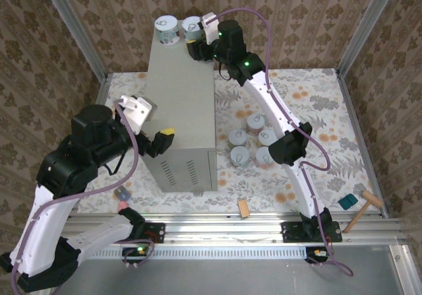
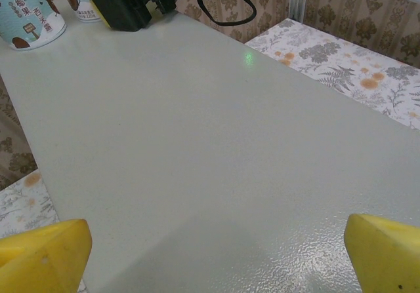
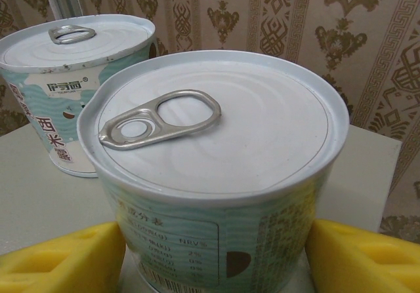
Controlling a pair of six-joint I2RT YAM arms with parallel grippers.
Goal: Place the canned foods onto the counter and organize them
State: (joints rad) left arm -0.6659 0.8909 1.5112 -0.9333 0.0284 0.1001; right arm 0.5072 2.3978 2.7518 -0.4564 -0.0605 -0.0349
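The counter (image 1: 181, 103) is a tall grey box left of centre. Two pale blue cans with white pull-tab lids stand at its far end. The left can (image 1: 167, 30) (image 3: 72, 83) (image 2: 29, 11) stands free. My right gripper (image 1: 196, 44) (image 3: 215, 253) is opening around the right can (image 1: 192, 26) (image 3: 216, 129), its yellow pads (image 3: 65, 260) on either side; the can rests on the counter top. Several more cans (image 1: 250, 140) stand grouped on the floral floor right of the counter. My left gripper (image 1: 161, 142) (image 2: 216, 253) hangs open over the counter's near end, nothing between its pads (image 2: 42, 253).
A small wooden block (image 1: 244, 208) lies near the front rail. A wooden mallet (image 1: 361, 209) and a teal piece (image 1: 346, 201) lie at the front right. A small blue and pink object (image 1: 122, 193) sits front left. Metal frame posts (image 1: 76, 28) border the cell.
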